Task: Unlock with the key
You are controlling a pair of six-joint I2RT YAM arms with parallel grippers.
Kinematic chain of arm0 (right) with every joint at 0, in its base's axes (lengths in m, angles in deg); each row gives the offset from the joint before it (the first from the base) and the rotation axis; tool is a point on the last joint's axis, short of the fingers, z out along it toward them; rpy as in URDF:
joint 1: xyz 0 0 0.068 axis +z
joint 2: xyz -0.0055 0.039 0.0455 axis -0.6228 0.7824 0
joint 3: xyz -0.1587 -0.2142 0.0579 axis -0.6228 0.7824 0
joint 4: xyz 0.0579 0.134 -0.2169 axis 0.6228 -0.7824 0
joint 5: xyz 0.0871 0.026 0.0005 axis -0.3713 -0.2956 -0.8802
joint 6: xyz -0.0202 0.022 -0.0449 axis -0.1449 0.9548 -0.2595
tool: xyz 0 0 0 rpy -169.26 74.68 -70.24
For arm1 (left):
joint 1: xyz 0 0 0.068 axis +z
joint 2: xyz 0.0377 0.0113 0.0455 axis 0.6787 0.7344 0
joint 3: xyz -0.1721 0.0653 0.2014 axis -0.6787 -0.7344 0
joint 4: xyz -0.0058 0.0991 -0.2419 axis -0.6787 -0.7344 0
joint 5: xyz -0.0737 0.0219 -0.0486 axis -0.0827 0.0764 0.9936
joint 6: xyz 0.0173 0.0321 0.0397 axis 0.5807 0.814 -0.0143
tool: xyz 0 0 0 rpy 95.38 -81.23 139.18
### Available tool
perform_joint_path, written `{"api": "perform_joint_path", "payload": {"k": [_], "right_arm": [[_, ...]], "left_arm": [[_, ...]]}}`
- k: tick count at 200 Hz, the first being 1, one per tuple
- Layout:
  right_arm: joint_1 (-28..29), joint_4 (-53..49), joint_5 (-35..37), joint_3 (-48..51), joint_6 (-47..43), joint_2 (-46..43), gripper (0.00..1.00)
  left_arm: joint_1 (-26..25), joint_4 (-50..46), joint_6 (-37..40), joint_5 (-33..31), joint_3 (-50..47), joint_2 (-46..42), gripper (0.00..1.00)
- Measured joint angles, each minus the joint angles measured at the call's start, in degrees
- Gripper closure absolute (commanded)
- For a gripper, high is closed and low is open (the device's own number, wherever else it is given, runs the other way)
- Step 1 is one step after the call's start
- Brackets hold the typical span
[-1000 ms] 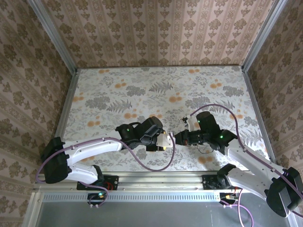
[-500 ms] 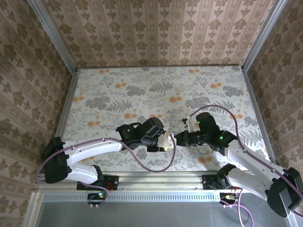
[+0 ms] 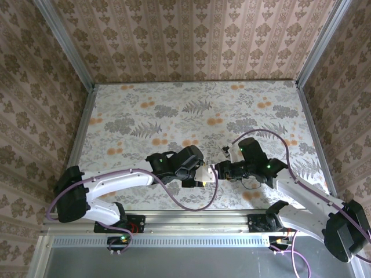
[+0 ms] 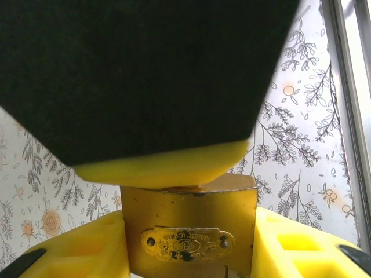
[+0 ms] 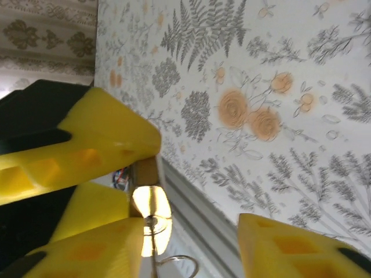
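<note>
We saw the two arms meet low over the near part of the flowered table [image 3: 174, 110], wrist to wrist, with the left gripper [image 3: 199, 174] and the right gripper [image 3: 218, 169] almost touching. The left gripper was clamped on the brass padlock [image 4: 188, 243]. In the left wrist view, its yellow fingers [image 4: 87, 252] pressed against both flanks of the gold body, and the oval maker's plate faced the lens. Over the far end of the padlock lay a large dark block with a yellow pad [image 4: 162, 168], which we took for a finger of the right gripper. From the right wrist camera we looked at the shiny end of the padlock [image 5: 152, 202], which was framed by the left gripper's yellow and black fingers [image 5: 87, 145]. A thin metal stem, the key [image 5: 152, 225], stuck out of that bright face as though seated in the lock, and a wire ring [image 5: 174, 263] hung just beside it. The right gripper [image 5: 191, 234] stood open. One yellow finger [image 5: 87, 252] was close beside the key, the other was well apart from it, and bare table showed between them. We could not tell whether the nearer finger touched the key. In the overhead view the key was too small to make out.
</note>
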Motion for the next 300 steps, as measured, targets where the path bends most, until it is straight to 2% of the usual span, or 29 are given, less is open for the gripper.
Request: {"api": "perform_joint_path", "payload": {"k": [39, 70, 97, 118, 153, 191, 213, 246, 300], "right_arm": [[-1.64, -0.66, 0.31, 0.0, 0.55, -3.76, 0.38], [-2.69, -0.68, 0.26, 0.0, 1.31, -5.55, 0.39], [-2.8, -0.79, -0.13, 0.0, 1.86, -5.66, 0.47], [-2.8, -0.61, -0.85, 0.11, 2.05, -5.84, 0.59], [-2.8, -0.17, -1.95, 1.36, 2.67, -5.92, 0.72], [-2.8, 0.28, -2.36, 1.73, 3.15, -5.77, 0.83], [-2.8, 0.87, -2.6, 1.84, 3.21, -5.4, 0.85], [-2.82, 2.03, -3.21, 1.95, 3.43, -4.83, 1.0], [-2.71, 6.49, -4.13, 3.19, 5.86, -2.73, 1.0]], "left_arm": [[0.24, 1.14, -1.18, 1.25, -0.02, 0.02, 0.91], [0.42, 1.77, -1.42, 1.36, -0.59, 0.02, 0.91], [1.07, 1.95, -1.77, 1.53, -1.11, 0.0, 0.92], [1.49, 2.14, -2.08, 1.55, -1.36, 0.0, 0.92], [1.75, 2.47, -2.27, 1.75, -1.66, 0.0, 0.92], [1.75, 2.49, -2.29, 1.99, -1.66, 0.0, 0.92], [1.73, 2.49, -2.29, 2.38, -1.66, 0.0, 0.92], [1.68, 2.34, -2.29, 2.54, -1.66, 0.0, 0.92], [1.68, 1.79, -2.27, 1.46, -1.03, 0.92, 0.92]]}}
